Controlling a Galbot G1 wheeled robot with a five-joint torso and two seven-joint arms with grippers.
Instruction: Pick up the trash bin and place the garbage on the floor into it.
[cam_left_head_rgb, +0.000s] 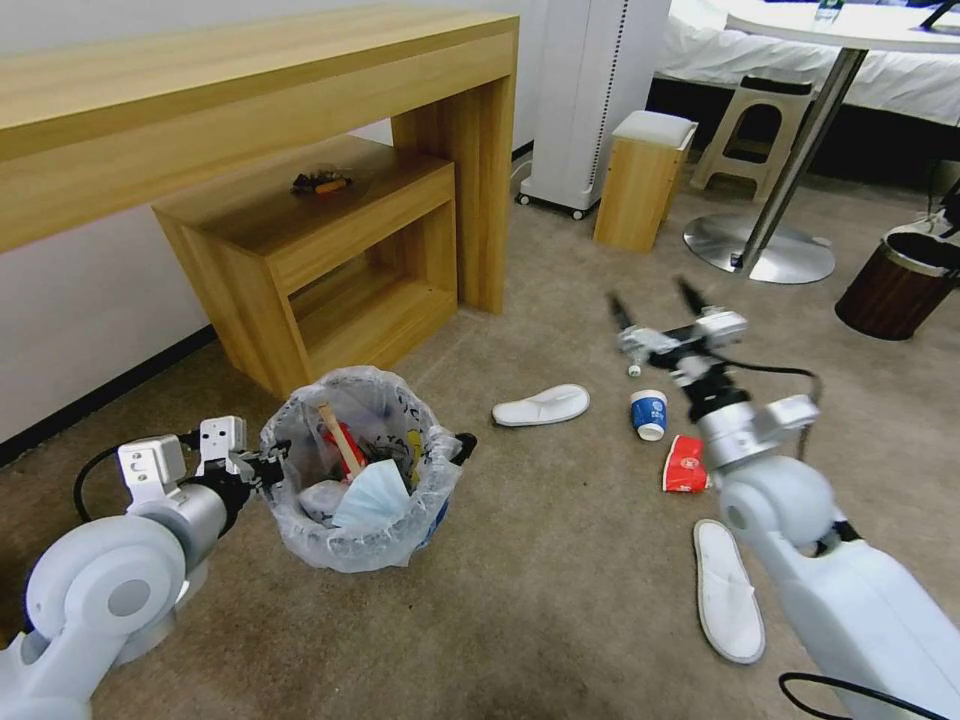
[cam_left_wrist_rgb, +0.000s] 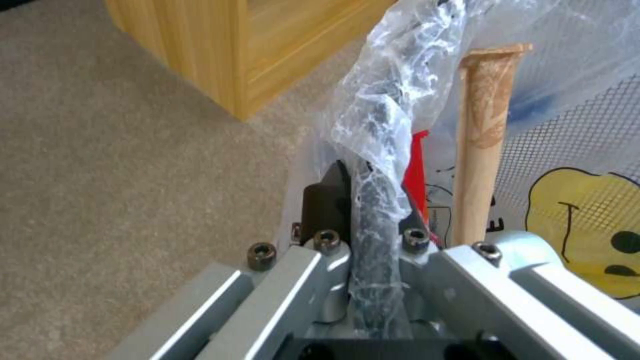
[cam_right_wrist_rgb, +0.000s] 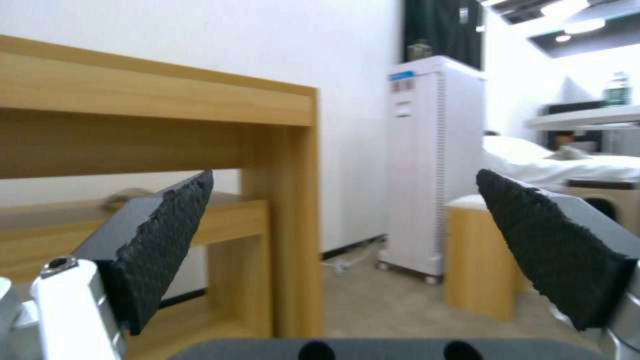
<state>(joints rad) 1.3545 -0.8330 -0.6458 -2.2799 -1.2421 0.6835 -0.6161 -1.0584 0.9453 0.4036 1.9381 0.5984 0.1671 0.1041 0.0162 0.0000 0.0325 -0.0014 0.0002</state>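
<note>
Head view | left jaws pinch trash bin (cam_left_head_rgb: 355, 470) rim | right jaws spread, above blue cup (cam_left_head_rgb: 649, 413)

A hotel-style bedroom: a bed with white linen (cam_left_head_rgb: 700, 45) stands behind a round pedestal table (cam_left_head_rgb: 850, 25), with disposable white slippers (cam_left_head_rgb: 541, 405) on beige carpet (cam_left_head_rgb: 560, 600) beside a wooden worktop (cam_left_head_rgb: 250, 70).
</note>
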